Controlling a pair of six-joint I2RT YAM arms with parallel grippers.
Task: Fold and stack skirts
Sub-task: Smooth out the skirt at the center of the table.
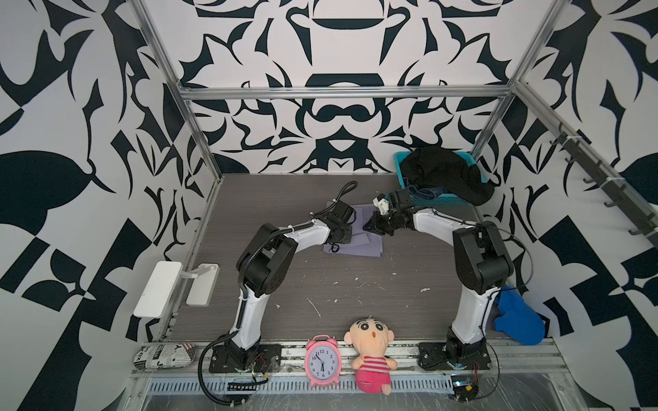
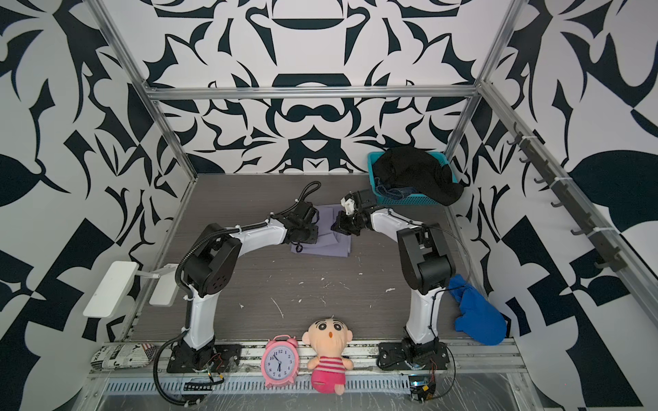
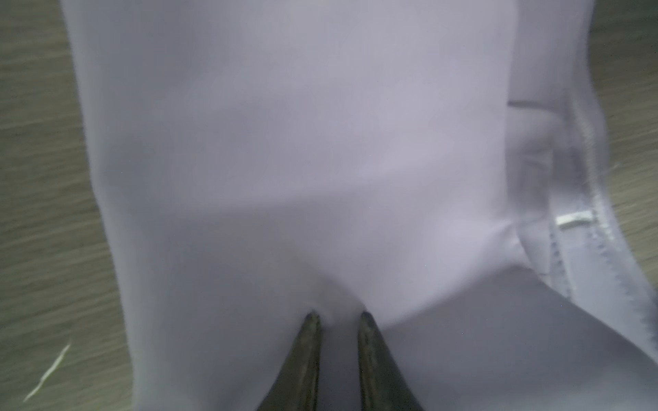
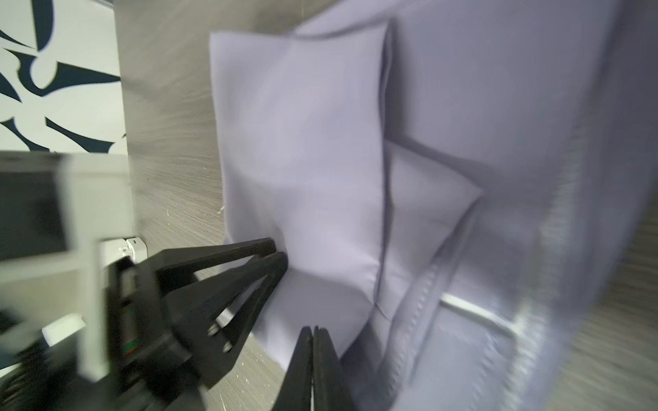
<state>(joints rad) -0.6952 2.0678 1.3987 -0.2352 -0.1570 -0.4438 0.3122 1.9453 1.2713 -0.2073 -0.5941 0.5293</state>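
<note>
The lavender skirt (image 1: 363, 245) lies on the grey table (image 1: 285, 284), about in the middle between the two arms and a little toward the back. It is partly folded: in the right wrist view (image 4: 302, 142) several flat layers lie one over another, and a stitched hem runs along one side.

The left pincer (image 3: 340, 320) is down on the skirt's left side. Its two tips stand close together with only a narrow gap, and the cloth makes a small pucker just at them, so it is grasping a fold of the skirt. In the right wrist view this pincer (image 4: 276, 252) meets the edge of the upper layer.

The right pincer (image 4: 313, 332) is clenched, its jaws pressed fully together. Its tips are at the edge of the cloth on the skirt's right side, touching it, but I cannot tell if a layer is caught between them. In both top views the two pincers face each other across the skirt, near together.

The black skirt (image 1: 445, 174) is heaped in the teal basket (image 1: 441, 201) at the back right corner and hangs over its right rim. The denim skirt (image 1: 423, 194) shows under it, at the front wall of the basket. Both are well apart from the pincers' tips.
</note>
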